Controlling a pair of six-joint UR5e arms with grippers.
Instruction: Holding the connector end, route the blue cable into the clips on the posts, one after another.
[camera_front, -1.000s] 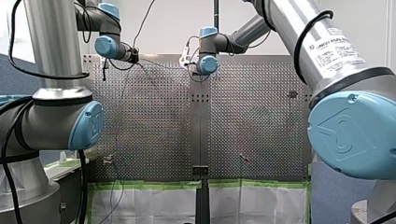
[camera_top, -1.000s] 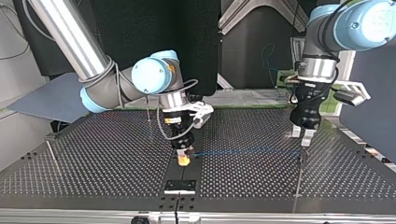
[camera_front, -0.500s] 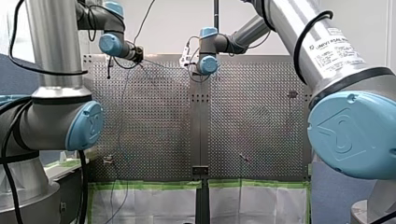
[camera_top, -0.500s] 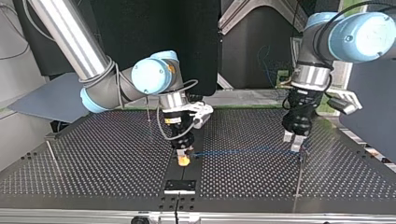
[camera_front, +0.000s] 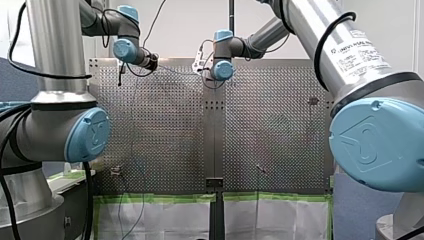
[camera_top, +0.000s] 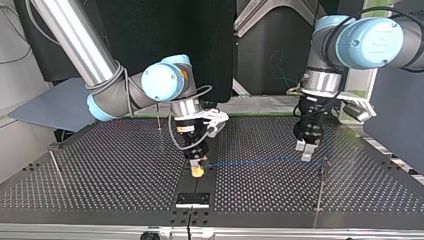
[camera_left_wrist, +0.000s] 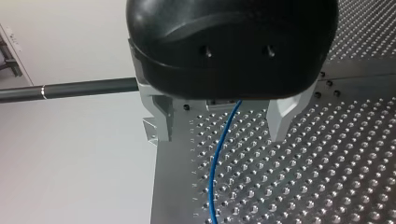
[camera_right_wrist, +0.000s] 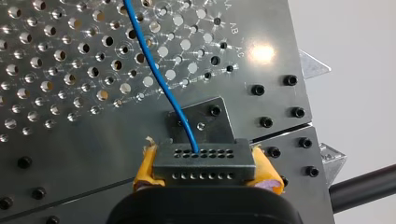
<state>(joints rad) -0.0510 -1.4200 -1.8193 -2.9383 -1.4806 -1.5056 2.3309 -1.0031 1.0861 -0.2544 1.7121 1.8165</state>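
Connector (camera_right_wrist: 204, 161) clamped between yellow pads (camera_right_wrist: 145, 169) of my right gripper (camera_right_wrist: 205, 170), low over table (camera_top: 100, 170) near top view's middle. Blue cable (camera_top: 260, 161) runs from it toward 3 o'clock. Farther back, my left gripper (camera_left_wrist: 219, 120) spread wide, holding nothing; cable passes between its fingers (camera_left_wrist: 280, 119), touching neither.

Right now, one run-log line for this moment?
right gripper: shut on connector | left gripper: open, straddling blue cable, not gripping
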